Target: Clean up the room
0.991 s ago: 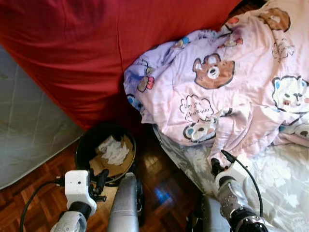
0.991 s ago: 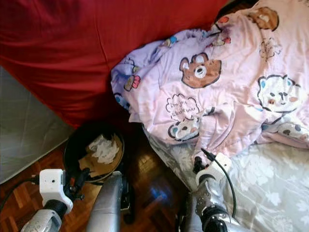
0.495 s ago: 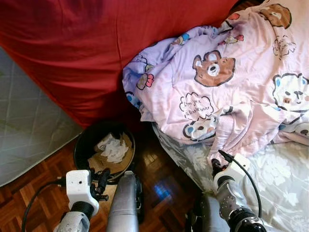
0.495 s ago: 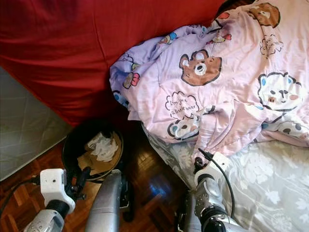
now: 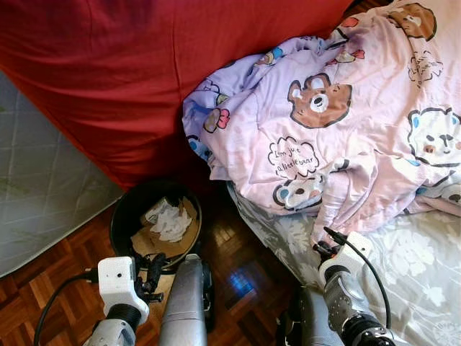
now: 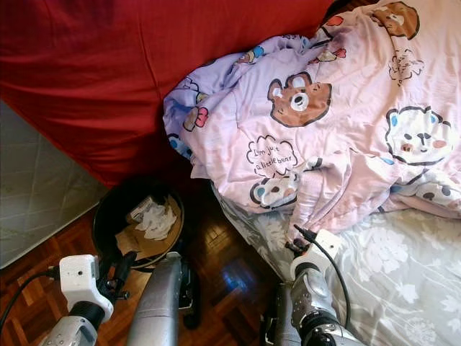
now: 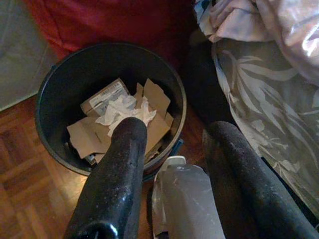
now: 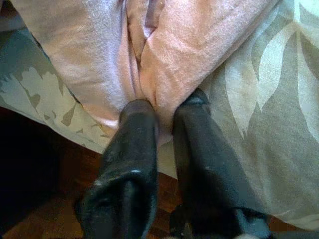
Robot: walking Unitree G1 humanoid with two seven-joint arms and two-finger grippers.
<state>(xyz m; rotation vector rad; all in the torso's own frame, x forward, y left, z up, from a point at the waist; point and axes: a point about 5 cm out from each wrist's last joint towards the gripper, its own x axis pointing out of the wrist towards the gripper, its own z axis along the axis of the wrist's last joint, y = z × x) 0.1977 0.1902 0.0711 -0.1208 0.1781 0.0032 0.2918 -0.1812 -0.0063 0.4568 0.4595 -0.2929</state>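
Bedding takes up most of what lies before you: a pink blanket printed with cartoon bears is heaped on a bed whose grey floral sheet runs along your right, with a broad red cover beyond it and dark parquet floor below. Your right gripper sits at the blanket's hanging lower edge, its two black fingers drawn close with a fold of pink cloth running down between the tips; whether they truly pinch it is hard to tell. If you pull from here, the likely trouble is that so slim a bite slips free, or that the heavy pile drags off the bed edge onto the floor, or that the sheet beneath gets caught and rucked along with it. That arm reaches forward low, wrist angled up toward the bed edge. On your left a black waste bin stands on the floor beside the bed corner, holding cardboard scraps and crumpled white tissue. Your left gripper is held near the bin's near rim, fingers spread apart and holding nothing, arm tucked low by your body.
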